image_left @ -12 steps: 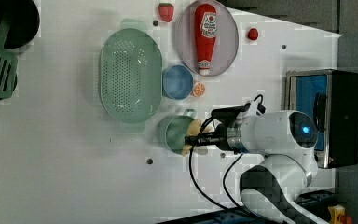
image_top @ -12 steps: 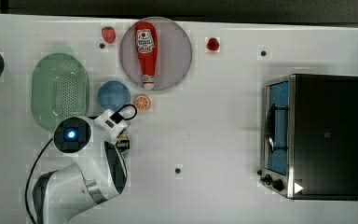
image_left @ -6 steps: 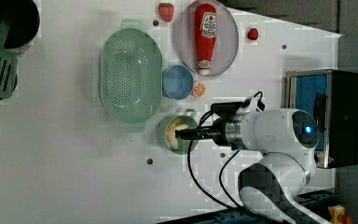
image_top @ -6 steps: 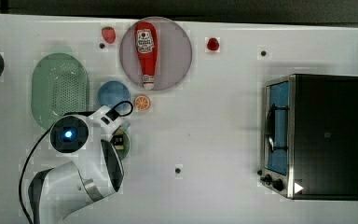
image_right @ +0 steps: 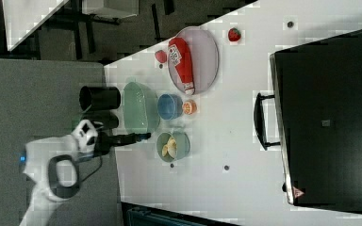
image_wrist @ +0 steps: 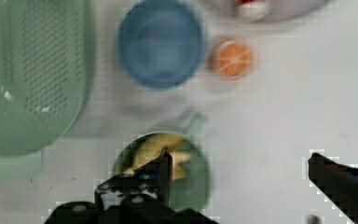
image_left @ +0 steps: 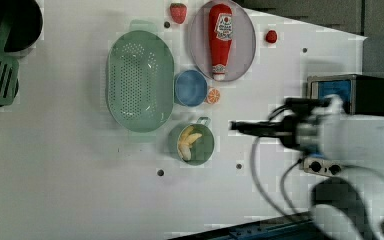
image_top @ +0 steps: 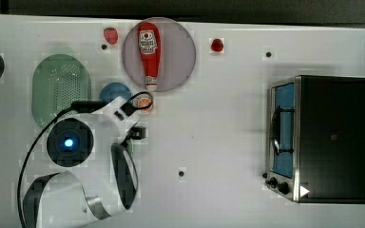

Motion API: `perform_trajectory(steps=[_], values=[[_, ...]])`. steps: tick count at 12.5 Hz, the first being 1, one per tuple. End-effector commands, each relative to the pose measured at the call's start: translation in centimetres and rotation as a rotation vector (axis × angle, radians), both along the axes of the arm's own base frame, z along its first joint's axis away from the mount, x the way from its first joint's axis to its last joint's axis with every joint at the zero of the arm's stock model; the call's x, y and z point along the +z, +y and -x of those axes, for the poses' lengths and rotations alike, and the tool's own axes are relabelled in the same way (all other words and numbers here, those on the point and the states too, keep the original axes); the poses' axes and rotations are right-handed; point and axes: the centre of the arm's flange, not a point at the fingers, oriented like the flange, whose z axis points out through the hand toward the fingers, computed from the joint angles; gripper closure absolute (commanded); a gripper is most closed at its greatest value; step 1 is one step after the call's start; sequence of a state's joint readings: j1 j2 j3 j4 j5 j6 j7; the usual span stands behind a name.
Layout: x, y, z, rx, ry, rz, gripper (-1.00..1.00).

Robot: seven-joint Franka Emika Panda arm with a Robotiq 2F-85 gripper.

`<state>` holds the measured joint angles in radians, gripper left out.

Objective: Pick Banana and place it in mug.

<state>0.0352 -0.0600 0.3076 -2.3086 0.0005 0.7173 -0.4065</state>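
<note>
Banana (image_left: 187, 142): lying inside teal mug (image_left: 203, 150), below the fingers (image_wrist: 165, 170). Fingers: spread wide, empty. Step: placement apparently complete. Next: lift clear of mug.

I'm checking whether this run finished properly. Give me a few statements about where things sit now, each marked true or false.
1. The banana lies inside the mug. True.
2. The claw is shut on the banana. False: it is open and holds nothing.
3. The ketchup bottle lies on the plate. True.
4. The orange slice sits in the blue bowl. False: it lies on the table beside the bowl.
5. The colander holds a strawberry. False: it is empty.
</note>
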Motion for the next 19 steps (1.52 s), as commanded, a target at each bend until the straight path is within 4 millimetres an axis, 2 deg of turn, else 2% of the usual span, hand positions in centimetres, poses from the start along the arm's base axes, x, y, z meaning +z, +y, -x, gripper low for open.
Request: perform_trajectory(steps=[1,5,7,9,10,12,15,19], values=[[9.9,-6.7,-1.1,-0.183,-0.076,-0.021,-1.00],[16.6,-16.4,-0.4,-0.361,-0.084,-0.037,-1.00],[18.7,-19.7,-0.2,-0.425,-0.076,-0.049,-1.00],[20.4,-22.0,0.0,-0.569,-0.054,-0.061,-1.00],[21.2,-22.8,0.2,-0.672,-0.049,-0.064,-1.00],[21.7,-22.8,0.8,-0.775,0.011,-0.049,-1.00],[22.6,-22.6,0.8,-0.777,0.005,-0.026,-1.00],[22.1,-22.3,1.2,-0.772,0.049,-0.012,-1.00]])
